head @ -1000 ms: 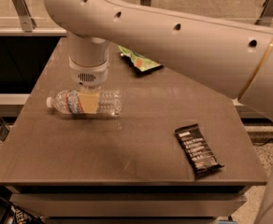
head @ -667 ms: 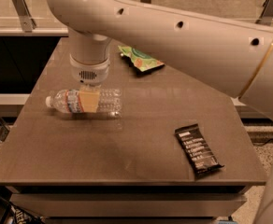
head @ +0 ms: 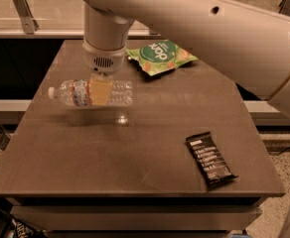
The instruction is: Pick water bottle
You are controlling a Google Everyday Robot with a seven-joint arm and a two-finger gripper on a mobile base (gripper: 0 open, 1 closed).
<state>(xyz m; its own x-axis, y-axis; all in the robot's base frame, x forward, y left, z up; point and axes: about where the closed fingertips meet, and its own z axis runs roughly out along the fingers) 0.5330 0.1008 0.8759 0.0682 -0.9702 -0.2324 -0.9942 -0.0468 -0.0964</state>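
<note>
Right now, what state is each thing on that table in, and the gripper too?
water bottle: capped, horizontal, held just above the table, its shadow beneath.
gripper: shut on the water bottle's middle, over the table's far left part.
green snack bag: lying flat near the far edge, untouched.
black snack bar: wrapped, lying flat near the front right corner.
</note>
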